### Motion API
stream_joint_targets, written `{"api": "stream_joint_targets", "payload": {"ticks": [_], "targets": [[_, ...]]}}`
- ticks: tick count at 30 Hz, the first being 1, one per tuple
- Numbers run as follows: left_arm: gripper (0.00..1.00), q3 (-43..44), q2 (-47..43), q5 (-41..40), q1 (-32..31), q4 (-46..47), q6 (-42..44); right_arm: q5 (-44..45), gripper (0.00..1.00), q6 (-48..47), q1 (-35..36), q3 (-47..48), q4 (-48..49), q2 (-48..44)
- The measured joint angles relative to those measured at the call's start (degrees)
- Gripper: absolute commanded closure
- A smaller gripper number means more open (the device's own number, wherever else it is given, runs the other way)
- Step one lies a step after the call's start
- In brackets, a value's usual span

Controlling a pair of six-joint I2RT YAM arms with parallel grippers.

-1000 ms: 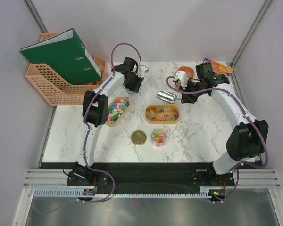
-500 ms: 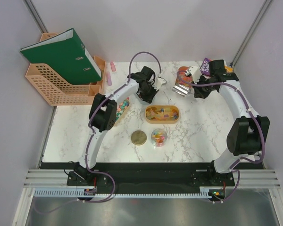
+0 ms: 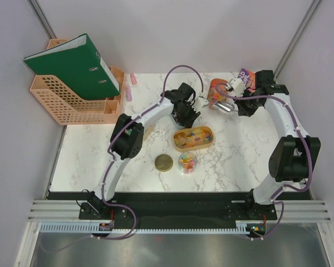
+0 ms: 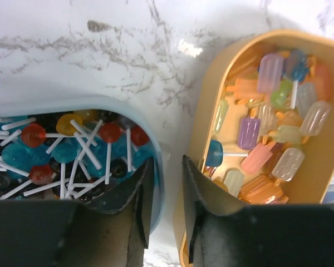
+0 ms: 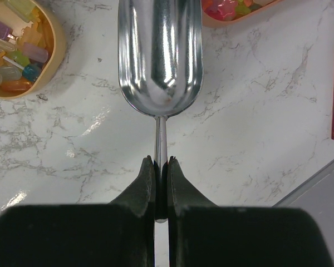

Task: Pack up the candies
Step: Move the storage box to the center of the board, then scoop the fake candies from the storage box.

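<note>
Candies (image 4: 267,139) shaped like little ice lollies, in pink, purple, orange and green, fill an oval tray (image 4: 207,111) on the marble table (image 5: 72,139), at the middle of the top view. Just left of it in the left wrist view lies a blue tray (image 4: 100,104) of lollipops (image 4: 67,150); the two trays are close but apart. The left gripper (image 4: 166,161) hangs over the gap between them. One finger is over the blue tray's inside and the other is by the oval tray's wall, with the blue rim running into the narrow slot between them. They are not pinching that rim. The candies lie right of its tips and just beyond them.

At the upper right of the top view, the right gripper (image 5: 160,161) is clamped on the thin handle of a scoop (image 5: 160,50), its bowl pointing away. The oval tray's candies sit at the upper left of that wrist view, well off the fingers. A second tray (image 5: 234,14) with more candies shows at the top edge.

Below the oval tray in the top view stands a small jar (image 3: 187,162) of candies, with a gold lid (image 3: 164,163) beside it.
</note>
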Motion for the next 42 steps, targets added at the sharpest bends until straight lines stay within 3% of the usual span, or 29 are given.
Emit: {"api": "stream_joint_targets", "payload": {"ticks": [3,7,10,11,12,18,24,31,42], "targets": [[0.55,1.6,0.0,1.0,-0.6,0.3,-1.3,0.1,1.00,-0.1,0.0,0.0,-0.5,0.0],[0.55,4.2,-0.2,1.1,-1.2,0.9,-2.5,0.1,1.00,0.0,0.0,0.5,-2.1,0.0],[0.73,4.1,-2.4,0.4,-1.0,1.8,-3.1,0.3,1.00,0.2,0.5,3.3,-5.2,0.0],[0.82,3.4,-3.7,0.2,-0.5,3.1,-3.2,0.4,1.00,0.3,0.7,4.6,-5.9,0.0],[0.98,2.4,-5.5,-0.2,0.1,4.2,-3.4,0.5,1.00,0.7,1.1,5.9,-6.5,0.0],[0.98,1.9,-10.7,-4.2,8.8,10.7,-3.5,3.2,1.00,2.7,6.1,8.9,-8.0,-0.7],[0.98,9.2,-3.0,-10.8,17.3,12.5,-1.6,6.6,1.00,5.7,15.8,10.4,-12.2,-0.2],[0.98,13.0,7.1,-13.9,17.6,11.0,-0.7,9.7,1.00,11.5,20.5,24.3,-17.5,7.6],[0.98,13.0,9.0,-11.9,16.9,8.0,-0.8,12.8,1.00,13.9,23.7,25.3,-24.2,11.6]]}}
